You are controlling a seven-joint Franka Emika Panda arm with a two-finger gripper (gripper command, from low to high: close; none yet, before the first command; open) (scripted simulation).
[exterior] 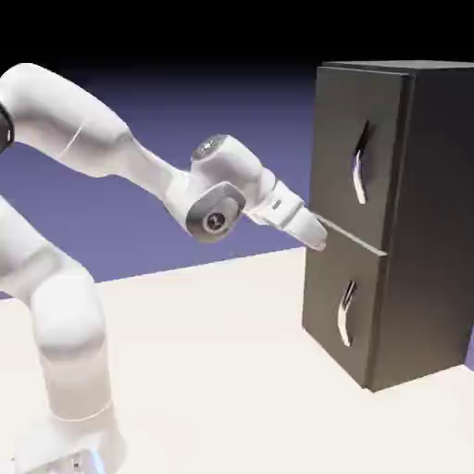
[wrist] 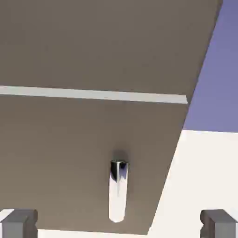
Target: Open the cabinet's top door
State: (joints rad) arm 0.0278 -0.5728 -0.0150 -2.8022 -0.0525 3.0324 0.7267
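The dark grey cabinet point(exterior: 433, 231) stands at the right of the exterior view. Its top door point(exterior: 335, 130) is shut and carries a long curved silver handle point(exterior: 359, 167). My gripper point(exterior: 318, 237) hovers just in front of the pale seam point(exterior: 356, 237) between the two doors, below that handle and touching nothing. In the hand view the seam point(wrist: 93, 95) crosses the cabinet front, with the top door point(wrist: 102, 42) above it, its handle out of frame. My gripper point(wrist: 118, 224) is open, and one grey fingertip point(wrist: 18, 224) shows at each bottom corner.
The shorter lower door point(exterior: 326, 296) is shut too, with its small silver handle point(exterior: 346, 313) below my hand; that handle point(wrist: 118, 190) sits between my fingertips in the hand view. A pale table point(exterior: 222, 370) carries the cabinet.
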